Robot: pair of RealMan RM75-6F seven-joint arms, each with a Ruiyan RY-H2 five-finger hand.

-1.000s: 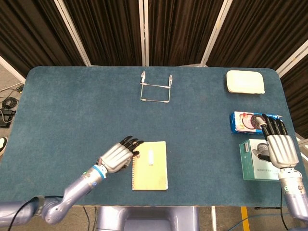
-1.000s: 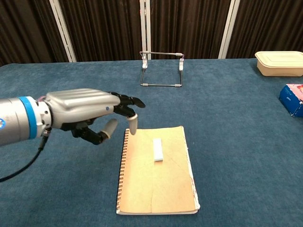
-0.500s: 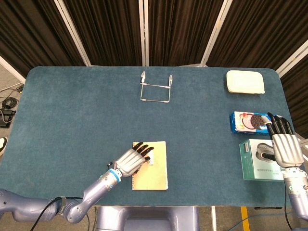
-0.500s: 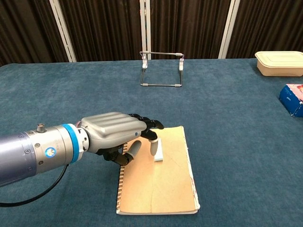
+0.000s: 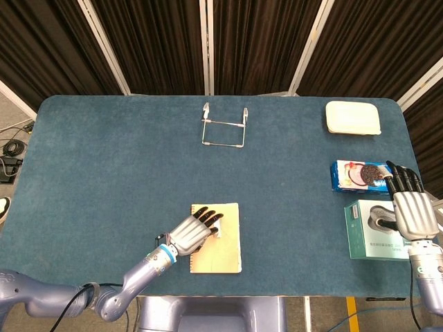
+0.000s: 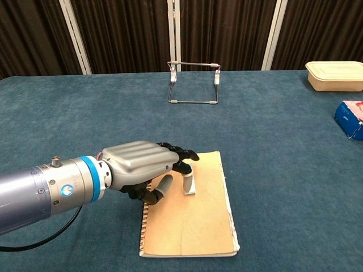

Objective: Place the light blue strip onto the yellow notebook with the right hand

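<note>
The yellow spiral notebook [image 5: 225,250] [image 6: 193,226] lies near the table's front edge. On its upper part lies the light blue strip [image 5: 219,231] [image 6: 190,187], partly covered by fingers. My left hand [image 5: 190,234] [image 6: 142,167] hovers palm down over the notebook's top left corner. One of its fingertips [image 6: 186,181] touches the strip's left edge, and the thumb is curled underneath, apart from the strip. My right hand [image 5: 413,211] is far to the right, flat with its fingers spread over a green box, holding nothing. The chest view does not show it.
A wire stand [image 5: 223,131] [image 6: 194,85] is at the back centre. A cream lidded container [image 5: 353,117] [image 6: 336,75] sits at the back right, with a blue cookie pack [image 5: 356,175] [image 6: 351,119] in front of it. The green box [image 5: 370,238] lies under my right hand.
My left hand moved right from beside the notebook onto its top corner and lowered its fingers to the strip. My right hand drifted slightly right; the strip stayed in place.
</note>
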